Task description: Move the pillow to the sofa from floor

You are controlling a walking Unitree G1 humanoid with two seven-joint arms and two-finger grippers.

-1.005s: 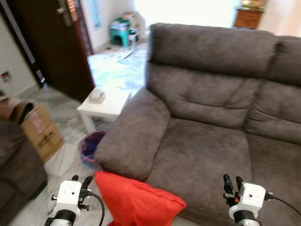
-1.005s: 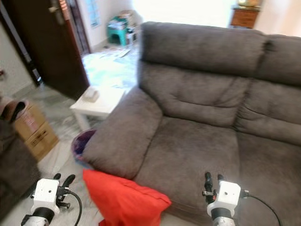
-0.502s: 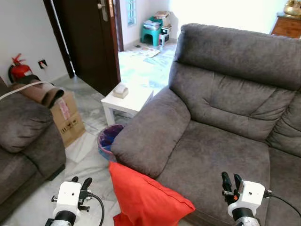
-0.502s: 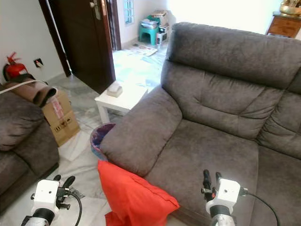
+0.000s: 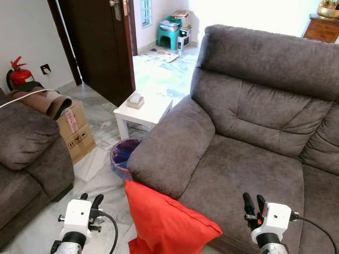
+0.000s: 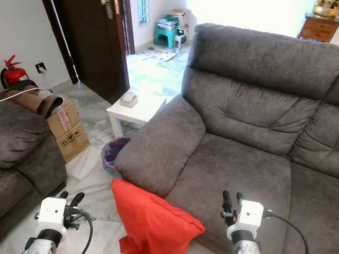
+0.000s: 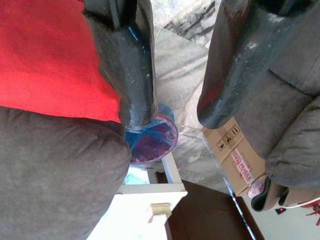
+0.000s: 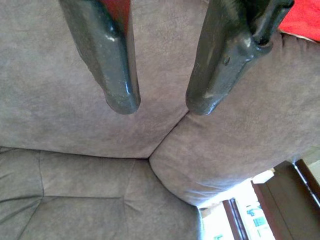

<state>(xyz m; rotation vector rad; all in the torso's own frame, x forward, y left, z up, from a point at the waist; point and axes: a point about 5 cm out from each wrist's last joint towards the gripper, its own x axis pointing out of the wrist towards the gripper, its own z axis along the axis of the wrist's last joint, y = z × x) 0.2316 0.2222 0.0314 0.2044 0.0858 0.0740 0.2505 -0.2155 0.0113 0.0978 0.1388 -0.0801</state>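
A red pillow [image 5: 167, 222] stands on the floor, leaning against the front of the grey sofa [image 5: 238, 159] just below its left armrest. My left gripper [image 5: 90, 201] hovers over the floor to the pillow's left, open and empty; its wrist view has the red pillow [image 7: 47, 55] beside one finger. My right gripper [image 5: 252, 203] is raised over the front of the sofa seat, to the pillow's right, open with nothing between its fingers [image 8: 117, 75].
A purple-lined bin [image 5: 123, 156] sits by the armrest, with a small white side table [image 5: 143, 111] behind it. A second grey couch [image 5: 26, 153] and a cardboard box [image 5: 74, 129] stand to the left. A dark door [image 5: 100, 42] opens onto a further room.
The camera swung and settled, so the whole scene shifted and sharpened. Both grippers stay open and low in view; the pillow has not moved.
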